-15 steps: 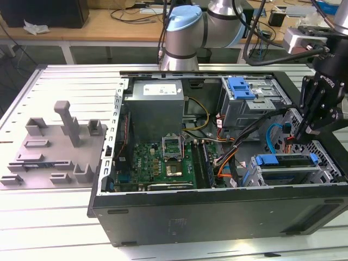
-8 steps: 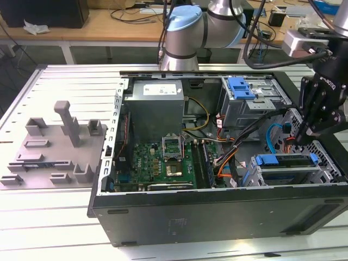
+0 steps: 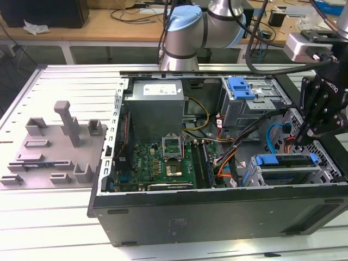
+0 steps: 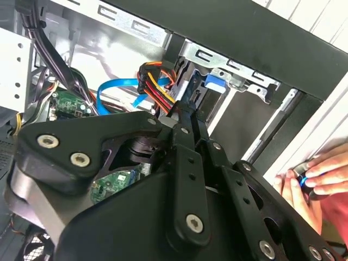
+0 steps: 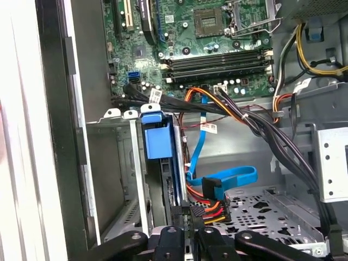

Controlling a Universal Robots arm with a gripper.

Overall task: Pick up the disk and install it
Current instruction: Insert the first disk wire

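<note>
On the worktop [image 3: 54, 217], a computer case [image 3: 217, 217] lying open, a fixture plate [image 3: 49, 147] just beside it at the exterior view's left. In the case: motherboard [image 3: 163, 163] on its floor, power supply box [image 3: 155, 103] behind that (toward the arm [image 3: 185, 32]), drive cage [image 3: 288, 176] at the exterior view's right. Over that cage, the gripper [image 3: 305, 136].

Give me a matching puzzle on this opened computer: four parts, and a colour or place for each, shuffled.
Parts:
1. disk
2. motherboard
3. power supply box
4. plastic fixture

Descriptions:
A. grey, with a white sticker
B. outside the case, at the exterior view's left
C. blue-framed, in the drive cage
D. green, inside the case

Pairs: 1-C, 2-D, 3-A, 4-B
</note>
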